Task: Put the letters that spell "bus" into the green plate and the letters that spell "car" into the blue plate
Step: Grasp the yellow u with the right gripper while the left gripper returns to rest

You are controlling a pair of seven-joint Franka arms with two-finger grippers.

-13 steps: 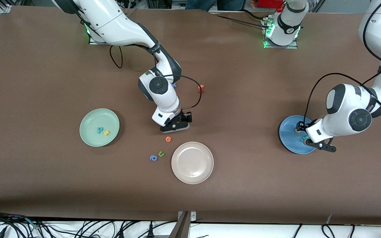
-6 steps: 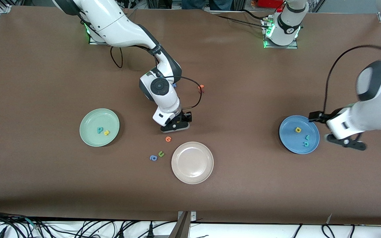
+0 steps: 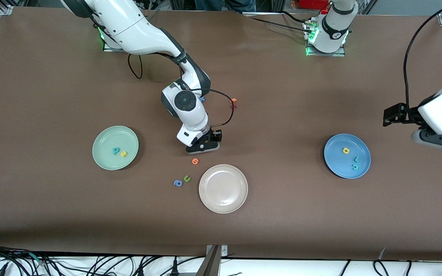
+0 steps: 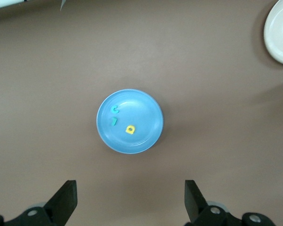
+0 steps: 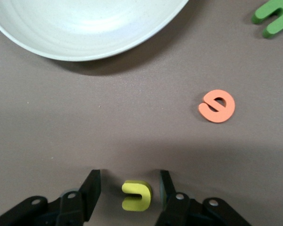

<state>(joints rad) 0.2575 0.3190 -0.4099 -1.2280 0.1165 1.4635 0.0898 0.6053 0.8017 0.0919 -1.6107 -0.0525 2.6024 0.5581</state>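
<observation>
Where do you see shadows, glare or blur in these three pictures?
Front view: soft shadows lie beside the green plate and the beige-white plate; nothing looks blurred. Left wrist view: a pale sheen sits on the blue plate, and the picture looks somewhat soft. Right wrist view: a dark shadow edges the beige-white plate, and a broad dim band lies around the yellow u.

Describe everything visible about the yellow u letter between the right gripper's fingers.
The yellow u is a small, thick, foam-looking letter, olive-yellow with rounded arms. It lies flat on the brown table, between the right gripper's two black fingers, which stand either side without clearly touching it. The orange letter lies nearby.
</observation>
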